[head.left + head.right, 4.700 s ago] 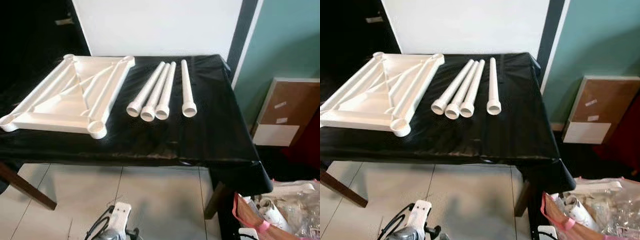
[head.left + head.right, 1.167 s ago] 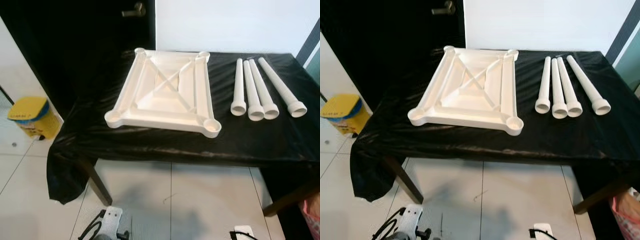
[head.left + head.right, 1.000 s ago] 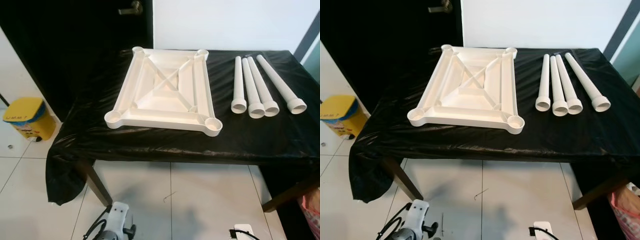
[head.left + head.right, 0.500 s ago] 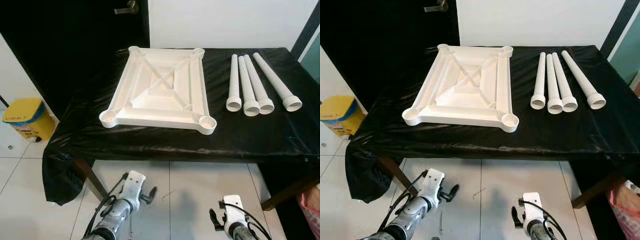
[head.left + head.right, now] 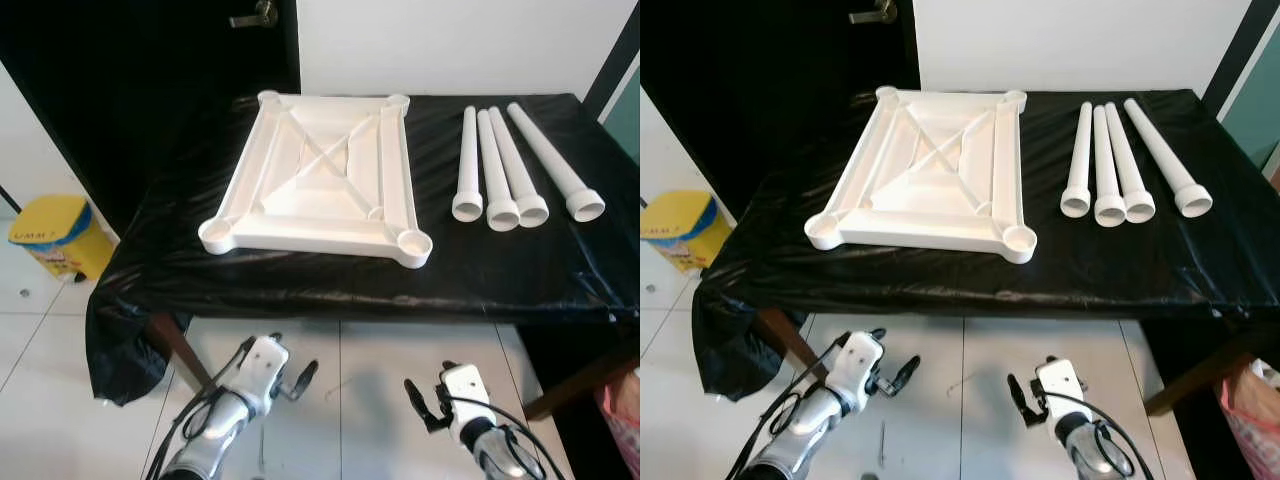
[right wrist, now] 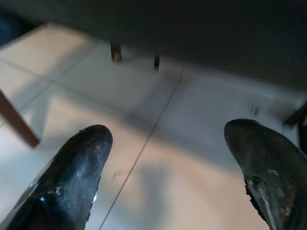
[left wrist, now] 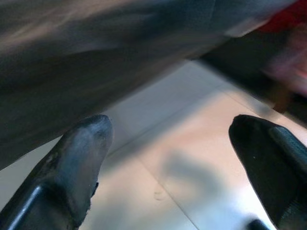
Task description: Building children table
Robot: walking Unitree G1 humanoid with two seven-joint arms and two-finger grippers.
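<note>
- White tabletop (image 5: 325, 175) lay upside down on the black table (image 5: 300, 275), w/ four white legs (image 5: 500, 165) lying just beside it on the right side.
- Left gripper (image 5: 300, 378) was low, above the floor tiles (image 5: 380, 370), fingers spread, holding nothing.
- Right gripper (image 5: 420, 402) was low too, fingers spread & empty.
- Yellow bin (image 5: 50, 235) stood on the floor at the left.

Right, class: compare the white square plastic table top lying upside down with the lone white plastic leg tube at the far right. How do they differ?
The white square plastic table top is broad, flat and ribbed with a diagonal cross; the lone white plastic leg tube is long, round and slim. The top has a round socket at each corner; the tube has one flared open end. The top lies square to the table edge; the tube lies angled. Both are white and rest on the black table cover.
</note>
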